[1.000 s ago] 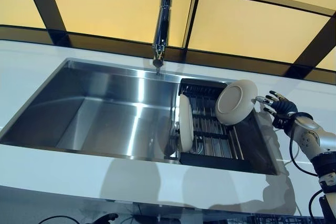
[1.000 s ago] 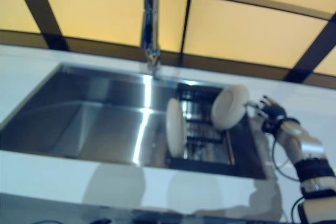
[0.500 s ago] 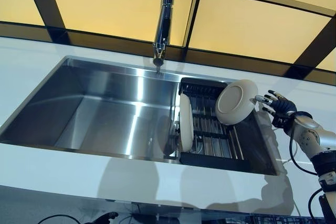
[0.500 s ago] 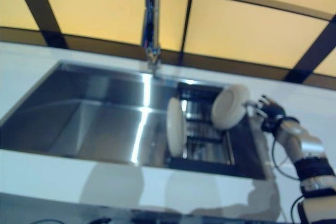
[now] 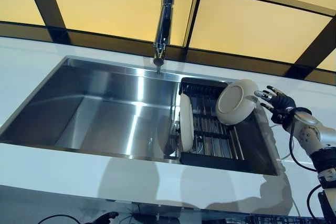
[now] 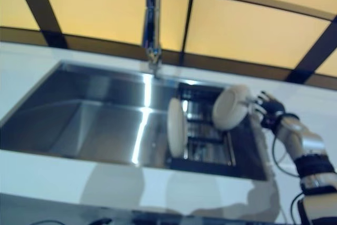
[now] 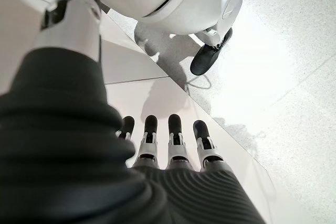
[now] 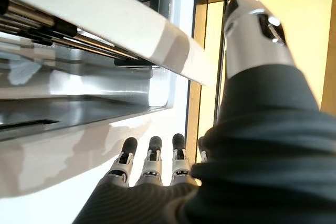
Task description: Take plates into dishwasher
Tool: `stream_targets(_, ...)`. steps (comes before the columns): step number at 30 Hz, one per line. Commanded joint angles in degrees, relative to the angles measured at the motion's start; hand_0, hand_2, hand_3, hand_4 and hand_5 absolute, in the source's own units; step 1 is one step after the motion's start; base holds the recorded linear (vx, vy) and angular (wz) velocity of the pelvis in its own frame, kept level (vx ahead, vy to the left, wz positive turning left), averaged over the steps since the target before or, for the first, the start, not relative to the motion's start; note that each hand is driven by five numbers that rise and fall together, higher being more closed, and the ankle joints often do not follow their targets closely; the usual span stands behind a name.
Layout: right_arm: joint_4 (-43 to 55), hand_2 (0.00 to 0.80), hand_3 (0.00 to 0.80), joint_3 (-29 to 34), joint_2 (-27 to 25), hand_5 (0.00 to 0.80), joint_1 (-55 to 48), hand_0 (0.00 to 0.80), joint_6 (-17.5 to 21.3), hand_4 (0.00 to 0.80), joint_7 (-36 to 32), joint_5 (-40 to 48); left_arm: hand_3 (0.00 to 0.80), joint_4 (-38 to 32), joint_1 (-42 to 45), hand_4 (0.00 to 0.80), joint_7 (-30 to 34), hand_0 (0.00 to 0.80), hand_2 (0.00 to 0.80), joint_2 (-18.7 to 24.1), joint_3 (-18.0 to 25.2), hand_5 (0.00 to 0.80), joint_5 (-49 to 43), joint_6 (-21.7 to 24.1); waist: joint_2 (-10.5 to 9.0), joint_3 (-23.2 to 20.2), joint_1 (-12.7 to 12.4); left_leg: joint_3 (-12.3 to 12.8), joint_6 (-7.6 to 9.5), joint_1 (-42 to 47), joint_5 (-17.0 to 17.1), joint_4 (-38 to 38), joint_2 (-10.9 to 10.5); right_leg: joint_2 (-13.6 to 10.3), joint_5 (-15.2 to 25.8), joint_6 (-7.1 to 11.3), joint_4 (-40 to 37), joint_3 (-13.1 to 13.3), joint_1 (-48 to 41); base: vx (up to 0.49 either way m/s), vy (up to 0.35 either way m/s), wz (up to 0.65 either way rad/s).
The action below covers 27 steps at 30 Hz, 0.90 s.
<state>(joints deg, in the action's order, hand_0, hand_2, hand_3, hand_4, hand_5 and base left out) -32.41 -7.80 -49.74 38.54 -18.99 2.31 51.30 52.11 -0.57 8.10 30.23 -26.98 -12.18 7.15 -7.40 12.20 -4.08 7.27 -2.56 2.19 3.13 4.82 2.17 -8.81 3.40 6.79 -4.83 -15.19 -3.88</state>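
A white plate stands on edge at the left end of the dark dish rack in the sink. A second white plate leans tilted at the rack's right rear. My right hand is open with straight, spread fingers, its fingertips at that plate's right rim; I cannot tell whether they touch it. In the right wrist view the plate's rim runs as a white band past my straight fingers. My left hand shows only in its wrist view, open and empty, hanging low over the floor.
A steel sink basin lies left of the rack, with a tall faucet behind it. White counter surrounds the sink. A yellow panelled wall with dark bars rises at the back.
My right hand has risen slightly and moved left, bringing its fingertips up to the tilted plate's rim. The plates have not moved.
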Motion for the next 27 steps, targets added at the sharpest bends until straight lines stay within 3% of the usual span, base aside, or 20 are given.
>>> stream_targets(1, -1.25, 0.0, 0.0, -4.02, -1.51, 0.0, 8.64, 0.0, 1.84, 0.0, -0.27, 1.45, 0.0, 1.77, -1.35, 0.0, -0.59, 0.0, 0.0, -0.21, -2.11, 0.0, 1.4, 1.97, 0.43, -1.31, -2.13, 0.33, -0.82, 2.32, -5.02, 0.17, 2.34, -0.21, 3.18, 4.66, 0.73, -0.05, 2.07, 0.0, 0.0, 0.0)
stream_targets(27, -4.03, 0.0, 0.0, -5.46, 0.44, 0.0, 9.58, 0.0, -0.06, 0.0, -3.6, 1.64, 0.0, 1.18, -1.84, 0.0, -1.11, 0.0, 0.0, -0.56, -2.57, 0.0, 3.45, 1.75, 0.99, 0.06, -2.7, -0.05, -0.79, 1.87, -4.87, 0.18, 2.0, -0.71, 3.41, 4.59, 0.82, -0.65, 2.56, -0.001, 0.002, 0.02)
